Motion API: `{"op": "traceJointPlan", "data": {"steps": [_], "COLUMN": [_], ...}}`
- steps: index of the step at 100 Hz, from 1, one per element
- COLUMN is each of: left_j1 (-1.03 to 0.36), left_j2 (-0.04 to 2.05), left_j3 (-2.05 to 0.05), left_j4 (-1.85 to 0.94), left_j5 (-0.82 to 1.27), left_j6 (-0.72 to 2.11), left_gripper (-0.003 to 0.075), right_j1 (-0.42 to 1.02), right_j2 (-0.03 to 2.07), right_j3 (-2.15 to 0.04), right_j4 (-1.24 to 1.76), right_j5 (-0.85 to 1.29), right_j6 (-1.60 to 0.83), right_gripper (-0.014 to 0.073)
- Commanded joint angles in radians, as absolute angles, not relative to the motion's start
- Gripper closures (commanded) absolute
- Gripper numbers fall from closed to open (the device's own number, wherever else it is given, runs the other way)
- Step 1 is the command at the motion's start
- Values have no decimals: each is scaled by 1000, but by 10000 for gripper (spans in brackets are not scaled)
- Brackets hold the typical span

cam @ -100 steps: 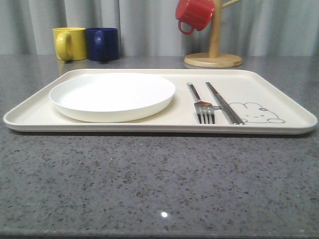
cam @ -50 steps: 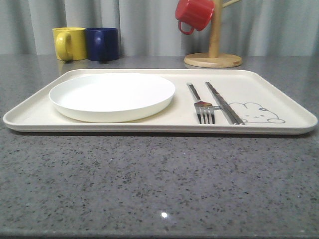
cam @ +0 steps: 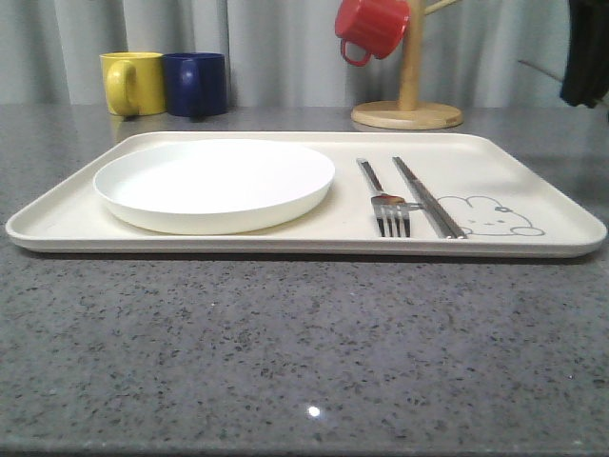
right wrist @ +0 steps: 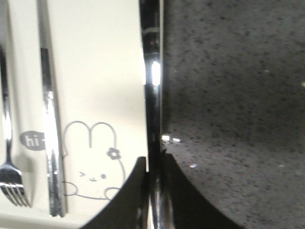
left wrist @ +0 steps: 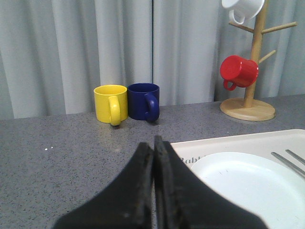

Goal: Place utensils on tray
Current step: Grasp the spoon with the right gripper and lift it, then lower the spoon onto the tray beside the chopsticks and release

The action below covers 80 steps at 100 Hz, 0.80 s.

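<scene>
Right pincer is pinched tight on a slim, shiny steel handle running out between its tips, prob. the spoon, though its bowl can't be seen; it hangs over the tray's right rim, where cream surface meets grey table. Left pincer is pressed together w/ nothing in it, parked high by the tray's left far corner, facing the yellow mug and blue mug at the table's far edge. On the tray: fork and chopsticks lie side by side, just apart, on the right half beside the rabbit drawing, tines toward the near rim; white plate fills the left half. Red mug hangs on the wooden mug tree beyond the far rim. Judged from this: the steel piece is stiff, light and slick, so a narrow grip mid-handle suits it, but it may pivot or slide in the tips; setting it down parallel to the chopsticks, near the right rim, looks like the remaining step.
</scene>
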<state>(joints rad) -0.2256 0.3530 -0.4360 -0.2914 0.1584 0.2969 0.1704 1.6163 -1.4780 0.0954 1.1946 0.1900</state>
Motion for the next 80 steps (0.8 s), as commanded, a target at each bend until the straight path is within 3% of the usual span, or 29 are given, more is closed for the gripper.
{"op": "traceJointPlan", "data": {"steps": [1, 50, 80], "left_j1": [-233, -233, -233], "left_j2": [359, 359, 359], "left_j3": [-463, -463, -463], "left_j4": [-295, -295, -295], "left_j5": [75, 75, 75], "left_j6": [294, 294, 294], "left_gripper": [738, 738, 738], "right_j1": [219, 285, 285], "right_j2": [1594, 1742, 1743], "right_j3": [-1505, -1505, -1505], "right_j4": [104, 103, 103], "right_j5": [1133, 1099, 1096], "right_j6": [234, 278, 281], "right_gripper": [661, 635, 305]}}
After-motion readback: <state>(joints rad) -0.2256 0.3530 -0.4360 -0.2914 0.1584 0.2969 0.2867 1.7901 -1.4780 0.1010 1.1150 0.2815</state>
